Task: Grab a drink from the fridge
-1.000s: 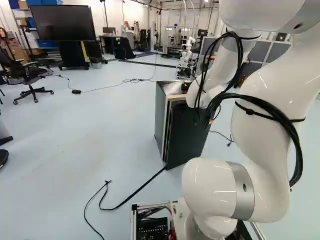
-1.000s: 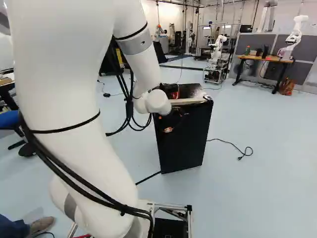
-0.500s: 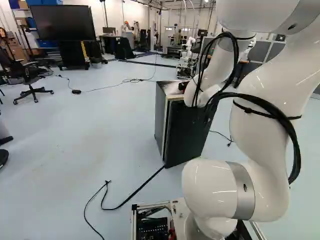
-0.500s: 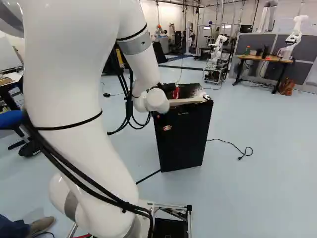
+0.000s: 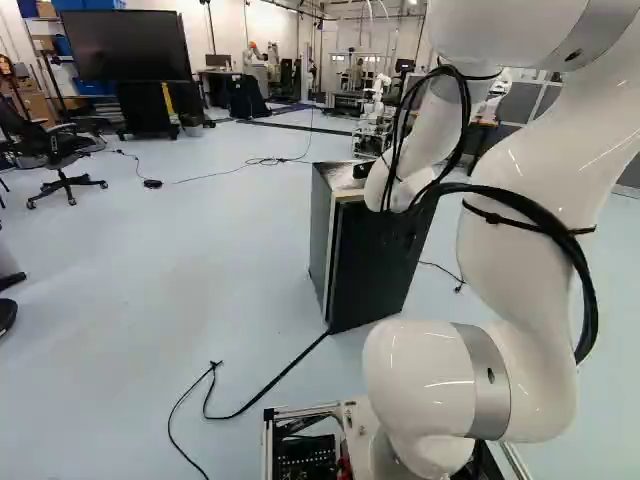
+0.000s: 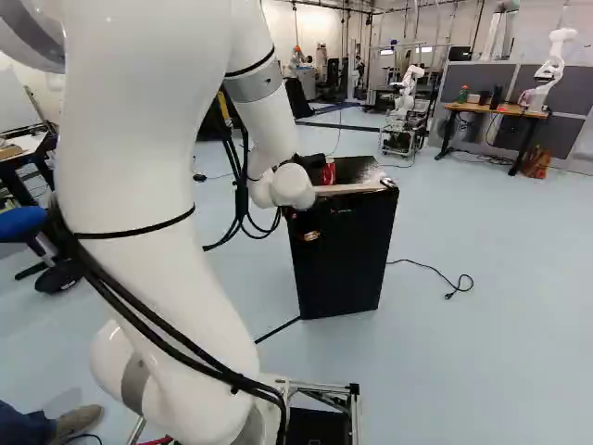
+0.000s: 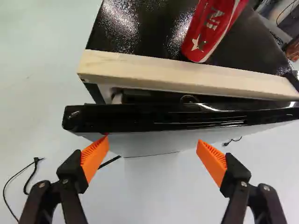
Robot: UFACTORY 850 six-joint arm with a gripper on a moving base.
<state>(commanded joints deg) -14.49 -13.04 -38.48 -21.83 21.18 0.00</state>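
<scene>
Fridge (image 5: 320, 235): standing on the floor (image 5: 190, 270) ahead of the arm, at the middle of both base views; body in the same place as in the earlier frames.
Door (image 6: 343, 264): turned slightly in toward the fridge, lower edge a little farther back than a second ago; a dark gap between door and wood strip in the wrist view.
Wood strip (image 7: 177, 74): lying along the front edge of the fridge top.
Can (image 7: 210, 30): red, on the fridge top just behind the wood strip, beyond the door from the gripper (image 6: 306, 228); same spot as before.
Gripper state: wide, orange pads (image 7: 94, 157) well apart; in the wrist view, close to the top edge of the door. Contact with the door: cannot tell.
Arm (image 6: 134, 204): shifted slightly since the earlier frames, elbow side farther right and wrist end slightly left in the right base view.
Table (image 6: 510, 112): at the right of the right base view, bearing another robot (image 6: 548, 74); unmoved.
</scene>
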